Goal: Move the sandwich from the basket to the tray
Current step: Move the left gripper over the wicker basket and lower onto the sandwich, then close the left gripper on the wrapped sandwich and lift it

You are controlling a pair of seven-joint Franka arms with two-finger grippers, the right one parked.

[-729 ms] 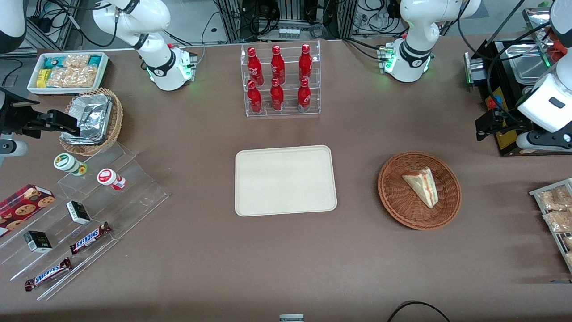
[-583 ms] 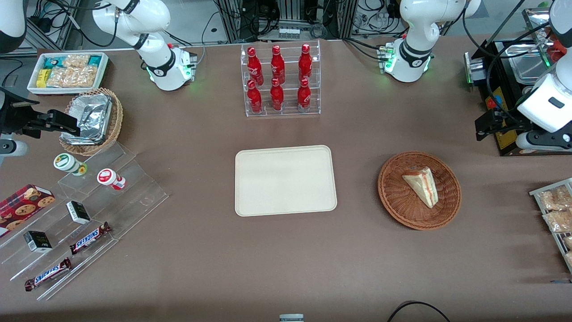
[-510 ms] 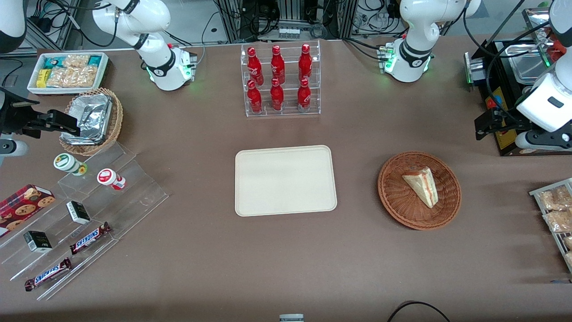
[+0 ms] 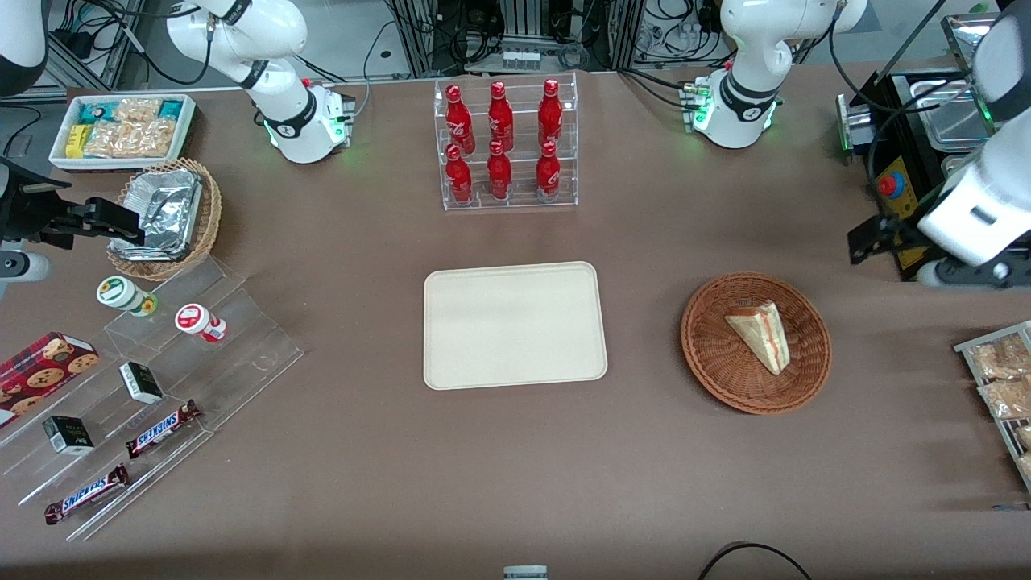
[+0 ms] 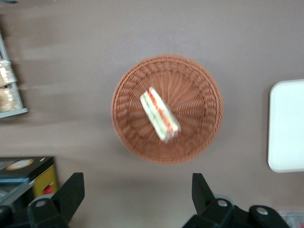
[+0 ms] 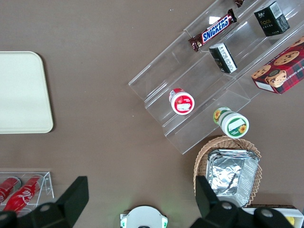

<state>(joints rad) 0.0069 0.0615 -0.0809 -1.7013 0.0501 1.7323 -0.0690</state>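
The sandwich (image 4: 761,334), a pale wedge with red and green filling along its edge, lies in the round reddish-brown basket (image 4: 717,354) at the working arm's end of the table. The cream tray (image 4: 515,325) lies bare at the table's middle. My left gripper (image 4: 862,240) hangs above the table beside the basket, a little farther from the front camera than it and apart from it. In the left wrist view the gripper (image 5: 137,190) is open and empty, with the sandwich (image 5: 159,114), the basket (image 5: 199,95) and the tray's edge (image 5: 287,126) in sight.
A clear rack of red bottles (image 4: 509,145) stands farther from the front camera than the tray. A black box with a red button (image 4: 890,189) sits close to the gripper. A rack of bagged snacks (image 4: 999,379) lies at the working arm's end.
My left gripper has shifted a little toward the basket and the table's middle. The sandwich, basket and tray have not moved.
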